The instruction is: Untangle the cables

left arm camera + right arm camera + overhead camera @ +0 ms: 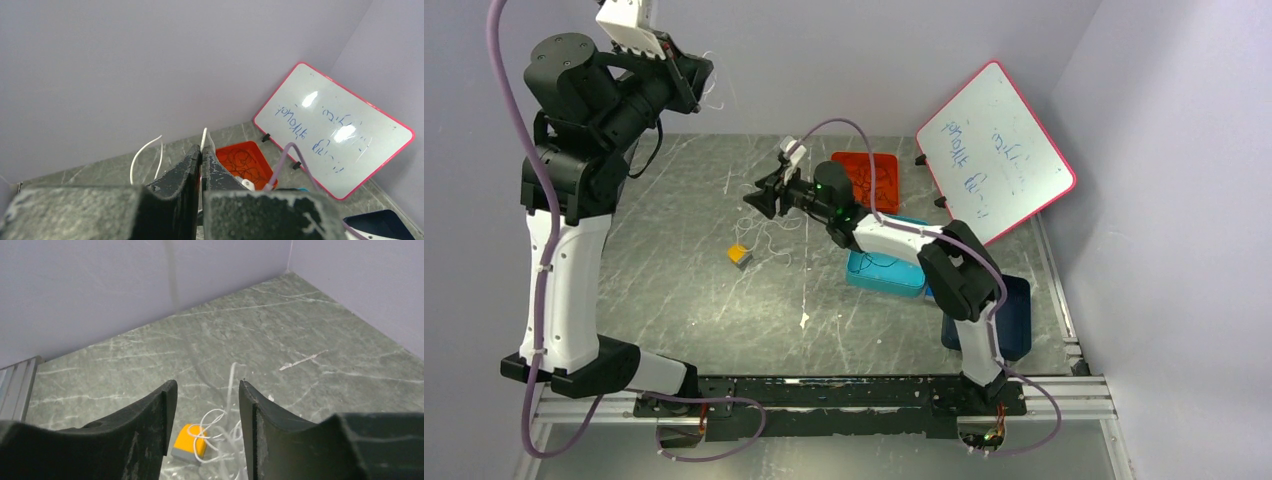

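A thin white cable (204, 135) stood pinched in the closed left tool (201, 150), raised high above the surface (300, 315). More white cable lay there in loose wiry loops against a small orange block (189, 442). Thin dark cables (245, 161) lay coiled in a red tray (262, 159).

Plain lilac walls (874, 60) enclose a scratched grey-green marbled tabletop (684, 300); a red-framed whiteboard with blue handwriting (996, 150) stands tilted near the right-hand wall, light glaring off its face.
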`<state>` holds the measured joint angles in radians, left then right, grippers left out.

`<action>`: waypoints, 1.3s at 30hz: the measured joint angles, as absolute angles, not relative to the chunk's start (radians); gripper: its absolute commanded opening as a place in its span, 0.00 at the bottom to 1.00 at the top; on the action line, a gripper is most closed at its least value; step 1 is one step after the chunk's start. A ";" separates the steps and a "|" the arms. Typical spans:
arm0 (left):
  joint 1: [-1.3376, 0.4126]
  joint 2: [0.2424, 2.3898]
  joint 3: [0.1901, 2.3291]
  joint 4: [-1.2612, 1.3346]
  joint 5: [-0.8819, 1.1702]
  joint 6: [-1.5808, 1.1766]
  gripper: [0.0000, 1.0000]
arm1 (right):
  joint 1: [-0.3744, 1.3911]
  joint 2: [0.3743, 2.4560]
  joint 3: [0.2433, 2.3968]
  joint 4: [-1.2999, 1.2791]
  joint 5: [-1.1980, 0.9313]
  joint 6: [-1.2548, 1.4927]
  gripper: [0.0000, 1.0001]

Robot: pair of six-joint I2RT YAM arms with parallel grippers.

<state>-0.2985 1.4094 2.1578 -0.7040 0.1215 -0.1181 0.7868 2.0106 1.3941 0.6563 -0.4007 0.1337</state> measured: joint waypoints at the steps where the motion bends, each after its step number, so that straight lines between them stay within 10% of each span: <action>1: -0.299 1.409 2.166 -0.704 0.121 -0.120 0.07 | 0.787 2.028 1.415 0.657 -0.400 0.134 0.48; 15: -0.299 1.407 2.253 -0.692 0.119 -0.129 0.07 | 0.787 2.163 1.499 0.630 -0.405 0.164 0.30; 28: -0.299 1.392 2.267 -0.598 0.090 -0.128 0.07 | 0.848 2.139 1.157 0.616 -0.413 0.227 0.49; 39: -0.299 1.348 2.162 -0.569 0.086 -0.128 0.07 | 0.846 1.668 1.040 0.578 -0.362 0.166 0.58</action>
